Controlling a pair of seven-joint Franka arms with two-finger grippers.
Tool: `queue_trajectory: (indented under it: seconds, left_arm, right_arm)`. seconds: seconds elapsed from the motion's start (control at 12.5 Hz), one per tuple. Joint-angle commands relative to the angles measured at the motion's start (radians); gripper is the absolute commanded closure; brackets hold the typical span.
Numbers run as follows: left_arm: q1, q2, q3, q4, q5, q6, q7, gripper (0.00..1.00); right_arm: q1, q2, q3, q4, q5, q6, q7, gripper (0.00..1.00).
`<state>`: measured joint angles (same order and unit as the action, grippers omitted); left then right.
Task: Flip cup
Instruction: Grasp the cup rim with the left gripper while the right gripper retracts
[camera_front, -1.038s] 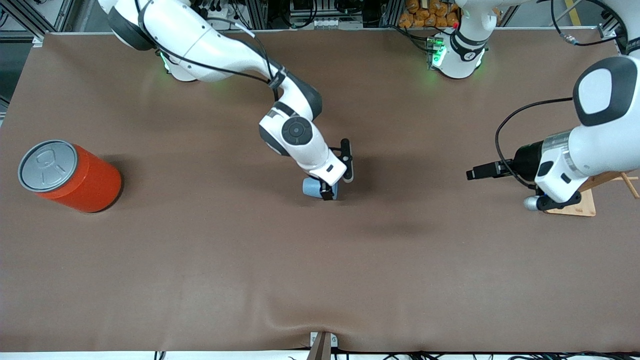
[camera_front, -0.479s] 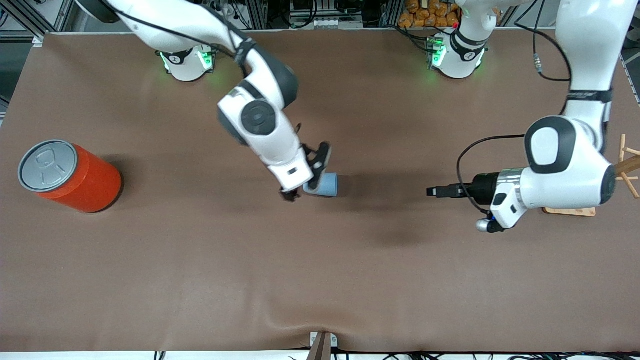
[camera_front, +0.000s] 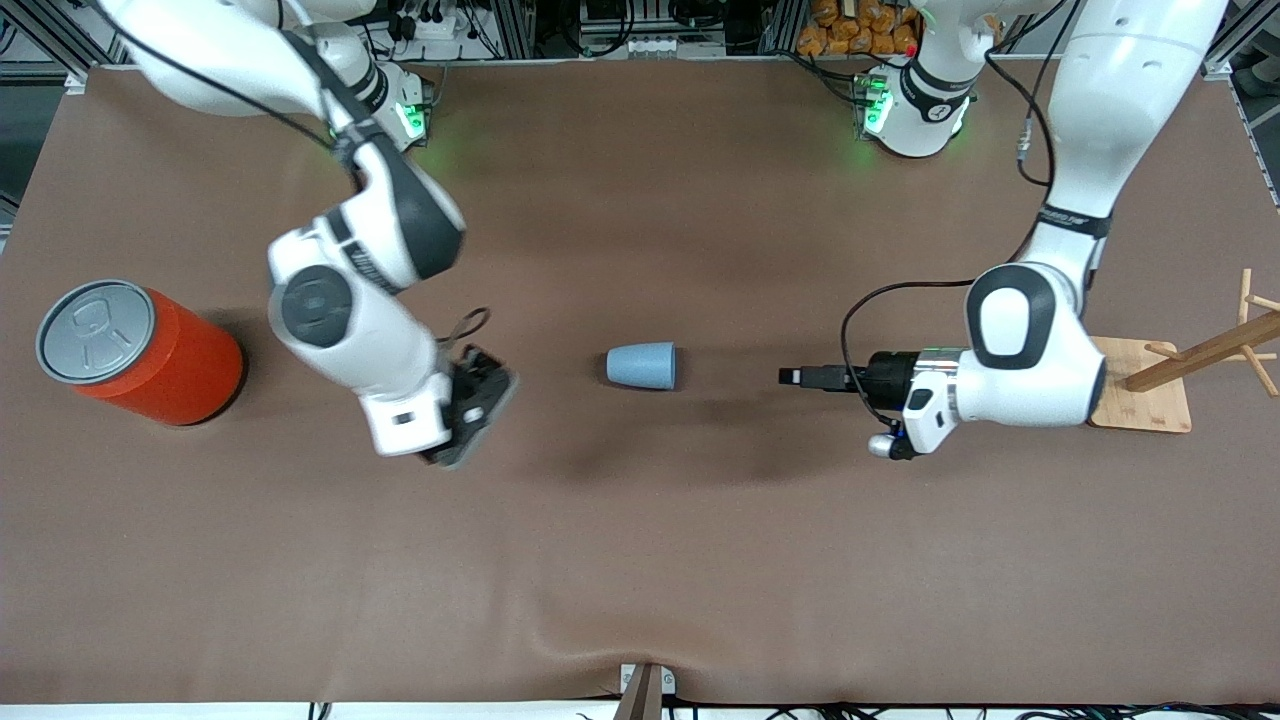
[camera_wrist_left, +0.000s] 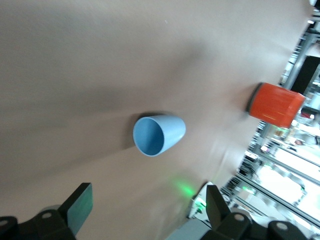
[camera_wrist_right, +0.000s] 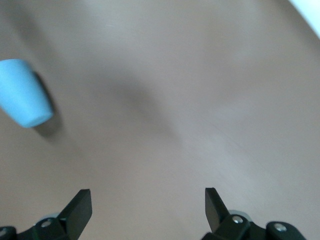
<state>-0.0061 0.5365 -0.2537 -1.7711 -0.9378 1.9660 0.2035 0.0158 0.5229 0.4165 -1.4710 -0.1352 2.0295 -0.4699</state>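
Observation:
The light-blue cup (camera_front: 641, 366) lies on its side on the brown table, with its mouth toward the left arm's end. My left gripper (camera_front: 797, 377) is open and empty, apart from the cup and pointing at its mouth. The left wrist view looks into the cup (camera_wrist_left: 159, 135), with the left gripper (camera_wrist_left: 147, 202) open around bare table. My right gripper (camera_front: 476, 405) is open and empty, over the table between the cup and the orange can. The right wrist view shows the cup's (camera_wrist_right: 22, 99) closed base off to one side of the right gripper (camera_wrist_right: 148, 205).
A large orange can (camera_front: 140, 352) with a grey lid stands at the right arm's end; it also shows in the left wrist view (camera_wrist_left: 276, 104). A wooden peg stand (camera_front: 1150, 398) sits at the left arm's end, beside the left arm's wrist.
My right gripper drew back from the cup toward the orange can. My left gripper moved in toward the cup's mouth. The cup stayed on its side.

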Motion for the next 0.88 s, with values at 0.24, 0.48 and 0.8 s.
queue_trajectory:
  seconds: [0.24,0.48,0.8]
  left_arm:
    - [-0.052,0.016,-0.006,-0.145,-0.33,0.114,0.296,0.0]
    - [-0.115,0.027,-0.006,-0.154,-0.403,0.186,0.329,0.04]
    - [-0.143,0.106,-0.007,-0.156,-0.611,0.188,0.596,0.16]
  right_arm:
    - [-0.149,-0.144,-0.017,-0.032,0.016,-0.092,0.172,0.0]
    - [-0.071,-0.257,-0.18,-0.034,0.04,-0.204,0.185,0.0]
    - [0.053,-0.369,-0.459,-0.032,0.181,-0.377,0.201,0.0]
